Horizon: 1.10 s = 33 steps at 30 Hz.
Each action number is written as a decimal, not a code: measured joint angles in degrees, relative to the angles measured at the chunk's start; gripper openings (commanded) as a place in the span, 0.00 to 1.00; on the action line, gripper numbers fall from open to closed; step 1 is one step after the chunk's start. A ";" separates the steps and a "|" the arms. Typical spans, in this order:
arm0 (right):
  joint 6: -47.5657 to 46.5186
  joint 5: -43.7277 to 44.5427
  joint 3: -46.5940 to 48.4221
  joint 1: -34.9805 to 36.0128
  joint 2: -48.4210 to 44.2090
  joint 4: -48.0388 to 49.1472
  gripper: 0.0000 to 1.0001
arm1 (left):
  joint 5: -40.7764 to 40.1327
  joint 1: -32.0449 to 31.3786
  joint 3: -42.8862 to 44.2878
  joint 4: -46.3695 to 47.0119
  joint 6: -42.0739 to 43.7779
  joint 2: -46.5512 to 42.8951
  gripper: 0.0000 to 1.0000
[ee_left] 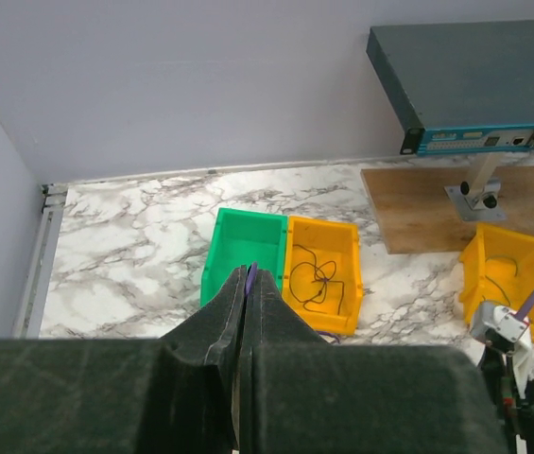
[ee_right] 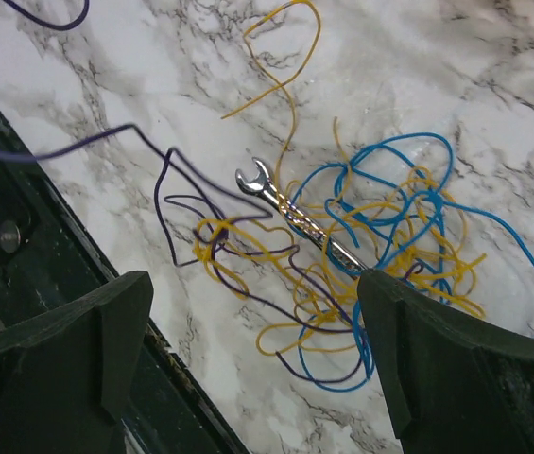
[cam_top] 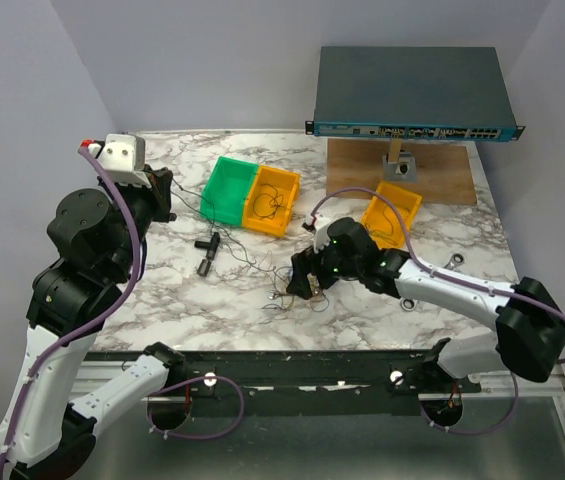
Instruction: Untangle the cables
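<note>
The cables (ee_right: 361,246) lie in a loose tangle of blue, yellow-orange and dark purple strands on the marble table, seen in the top view as a small knot of cables (cam_top: 287,295) near the front edge. A silver wrench (ee_right: 295,213) lies inside the tangle. My right gripper (ee_right: 252,284) hangs open just over it, one finger on each side, touching nothing; in the top view the right gripper (cam_top: 304,272) is above the knot. My left gripper (ee_left: 250,273) is shut high at the back left, a thin purple strand pinched at its tips. From above, the left gripper (cam_top: 165,195) is beside the green bin.
A green bin (cam_top: 227,188) and an orange bin (cam_top: 270,200) holding a black cable stand side by side. Another orange bin (cam_top: 392,215) is right of centre. A black T-shaped part (cam_top: 208,250) lies on the marble. A network switch (cam_top: 412,95) stands on a wooden board (cam_top: 402,170).
</note>
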 measured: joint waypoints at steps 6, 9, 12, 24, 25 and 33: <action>-1.20 1.64 0.39 3.69 7.87 6.38 0.76 | -0.02 0.00 0.02 -0.02 0.48 0.00 0.00; -1.44 3.41 0.52 4.35 11.28 7.45 0.60 | -0.09 0.00 0.02 -0.02 0.90 -0.02 0.00; -1.29 4.59 -0.20 4.35 12.09 7.82 0.42 | -0.87 0.00 0.07 -0.04 1.81 -0.04 0.00; 10.14 29.03 -8.79 4.44 -6.78 -1.66 0.01 | -16.22 0.66 1.44 0.02 7.54 -0.96 0.00; 11.78 32.28 -8.85 4.42 -8.76 -3.30 0.01 | -17.00 0.81 1.44 0.04 7.69 -0.98 0.00; 20.57 49.42 -9.66 3.50 -22.32 -12.63 0.01 | -18.84 2.23 1.44 0.00 7.23 0.00 0.00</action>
